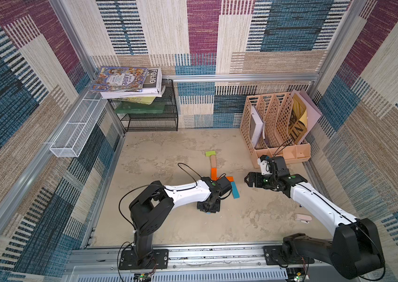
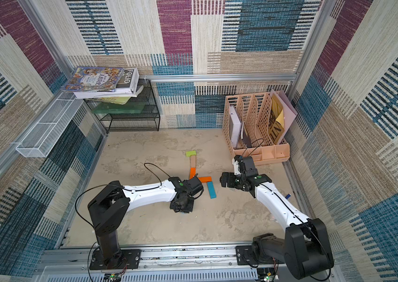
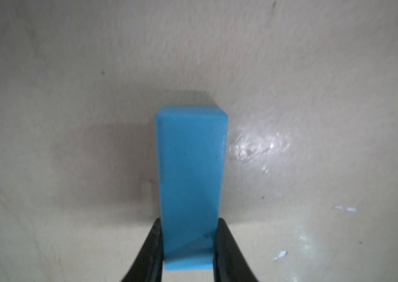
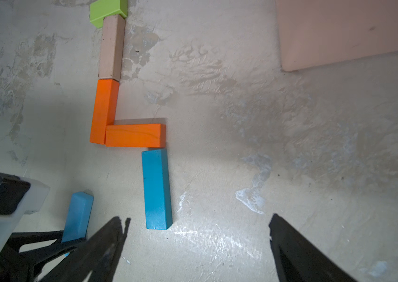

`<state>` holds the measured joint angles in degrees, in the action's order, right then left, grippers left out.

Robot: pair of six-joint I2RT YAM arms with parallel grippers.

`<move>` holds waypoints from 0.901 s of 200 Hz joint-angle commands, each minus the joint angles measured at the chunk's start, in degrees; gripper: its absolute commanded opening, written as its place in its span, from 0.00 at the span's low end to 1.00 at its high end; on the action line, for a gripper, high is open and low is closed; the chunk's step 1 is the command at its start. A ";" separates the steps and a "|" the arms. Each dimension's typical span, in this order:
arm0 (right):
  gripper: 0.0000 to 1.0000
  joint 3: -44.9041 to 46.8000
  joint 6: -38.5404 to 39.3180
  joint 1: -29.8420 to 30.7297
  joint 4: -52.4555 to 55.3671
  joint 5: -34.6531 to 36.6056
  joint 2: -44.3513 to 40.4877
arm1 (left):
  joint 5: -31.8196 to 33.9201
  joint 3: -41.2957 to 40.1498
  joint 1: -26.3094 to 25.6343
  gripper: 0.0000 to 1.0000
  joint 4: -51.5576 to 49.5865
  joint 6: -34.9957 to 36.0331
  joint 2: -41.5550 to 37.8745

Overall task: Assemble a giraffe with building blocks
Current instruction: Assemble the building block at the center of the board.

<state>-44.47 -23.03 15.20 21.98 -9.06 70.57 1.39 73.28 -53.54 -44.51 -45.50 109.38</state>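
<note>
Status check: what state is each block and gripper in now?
Short lime-green block: flat, heading the row.
Tan wooden bar: flat, end against lime-green block.
Orange neck bar: flat, end-to-end with tan bar.
Orange body bar: flat, crosswise at neck bar's base.
Blue bar on table: flat, at body bar's free end.
Second blue bar: gripped, not yet placed.
Left gripper: shut on second blue bar.
Right gripper: open, empty.
</note>
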 commanded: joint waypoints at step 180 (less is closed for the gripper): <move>0.96 0.32 0.13 -0.38 -1.67 -1.35 -0.29 | -4.02 13.31 7.21 0.13 -2.48 6.32 10.68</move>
<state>-44.34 -23.03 14.87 21.17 -10.13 70.06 -4.05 86.72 -46.96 -45.89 -39.88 118.93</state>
